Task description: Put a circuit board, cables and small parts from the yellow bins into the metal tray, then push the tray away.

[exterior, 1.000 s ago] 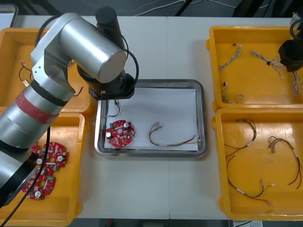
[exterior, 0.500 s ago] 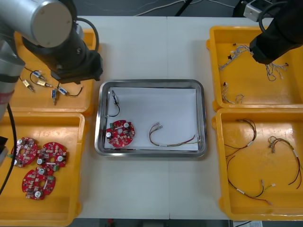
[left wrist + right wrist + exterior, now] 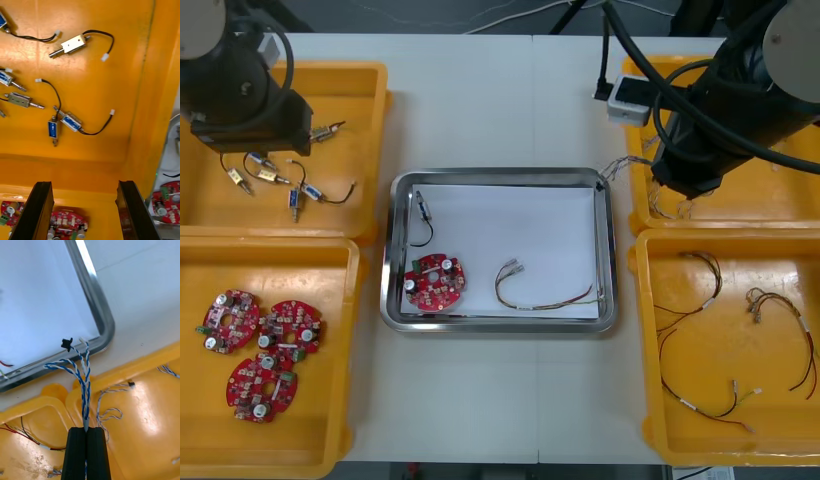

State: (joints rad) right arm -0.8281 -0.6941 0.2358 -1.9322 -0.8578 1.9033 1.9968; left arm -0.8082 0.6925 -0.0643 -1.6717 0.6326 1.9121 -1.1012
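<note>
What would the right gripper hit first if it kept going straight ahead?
Probably the yellow bin's rim, just beyond the right gripper and its held blue and white cable; then the metal tray's corner. Depth unclear.

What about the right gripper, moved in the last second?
Yes. The right gripper, shut on a blue-white cable, went from the far right bin's outer side toward the tray's corner.

Front view up high, looking steeply down on the whole table [image 3: 510,100]: four yellow bins [image 3: 320,400], metal tray [image 3: 500,176] in the middle. Right wrist in close, facing a tray corner and the right-hand bin rims. Left wrist close over the far left bin, catching the tray's edge and its circuit board [image 3: 168,197], both shared with the front view.
</note>
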